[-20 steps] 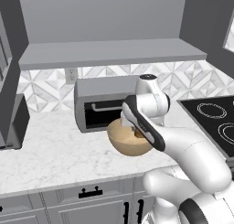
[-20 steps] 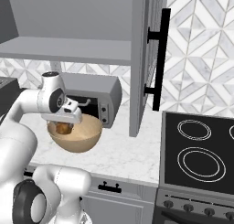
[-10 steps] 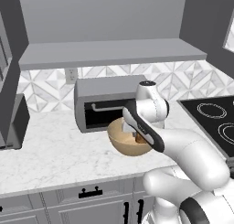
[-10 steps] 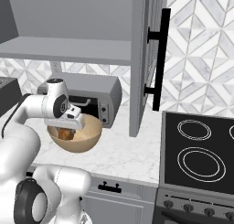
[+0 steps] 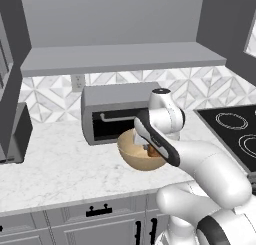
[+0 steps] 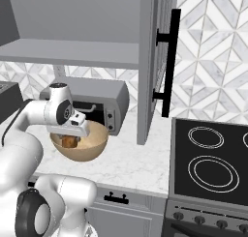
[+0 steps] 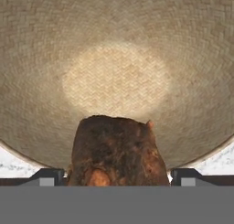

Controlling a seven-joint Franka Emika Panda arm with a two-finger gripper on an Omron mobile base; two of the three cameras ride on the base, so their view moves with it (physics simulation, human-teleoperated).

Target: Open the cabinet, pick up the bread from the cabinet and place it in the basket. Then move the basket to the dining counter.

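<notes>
The pincer (image 7: pixel 117 175) hangs inside the basket (image 7: pixel 114 77), tips pointing down at the woven floor. Between its two dark fingers (image 7: pixel 45 176) sits the bread (image 7: pixel 116 152); whether the fingers press it or stand just off its sides, I cannot tell. From the right base view, the bread (image 6: pixel 70 141) lies low in the basket (image 6: pixel 82 146) (directly under the pincer (image 6: pixel 70 136)), which rests on the marble counter (image 6: pixel 126 166). The cabinet (image 6: pixel 152 62) door stands open, beyond and to the right.

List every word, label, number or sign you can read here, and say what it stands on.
None: no readable text anywhere.
The toaster oven has small knobs beside its door, with no legible marks.
The stove shows only ring outlines, and knobs without readable marks.
The basket, bread and cabinet are plain.
</notes>
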